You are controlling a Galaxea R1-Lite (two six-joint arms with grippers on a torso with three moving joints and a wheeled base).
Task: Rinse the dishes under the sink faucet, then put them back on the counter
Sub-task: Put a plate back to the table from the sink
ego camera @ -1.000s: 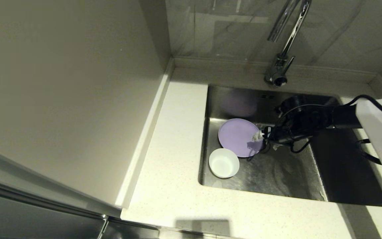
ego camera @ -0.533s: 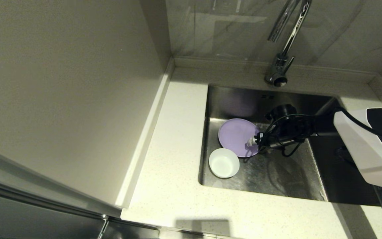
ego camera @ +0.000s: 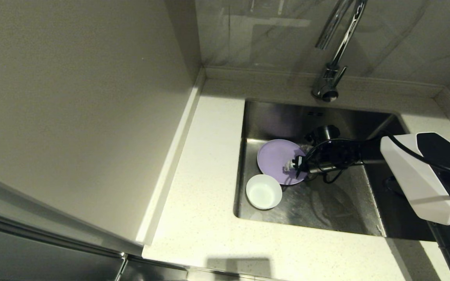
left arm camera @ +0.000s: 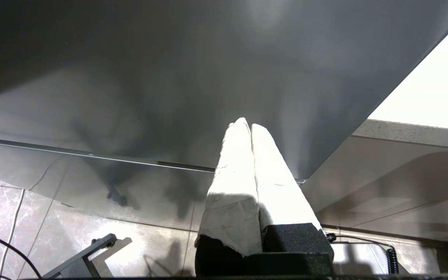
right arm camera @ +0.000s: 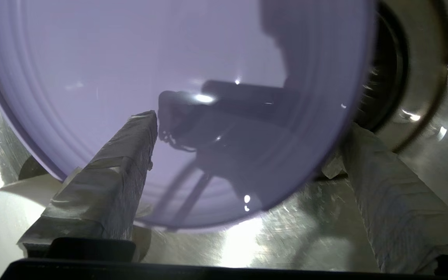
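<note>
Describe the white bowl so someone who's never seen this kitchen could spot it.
Find the steel sink set in the pale counter. In its near left corner sits the bowl, just in front of the purple plate. It is small, deep and white; the plate is wide, flat and lilac.

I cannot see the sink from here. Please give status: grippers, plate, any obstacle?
Right gripper open, straddling purple plate rim in sink. Left gripper shut, parked away. White bowl beside plate, not blocking.

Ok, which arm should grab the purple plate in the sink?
Probably right: the right gripper is open astride the purple plate rim in the sink. The left gripper is shut, outside the sink.
</note>
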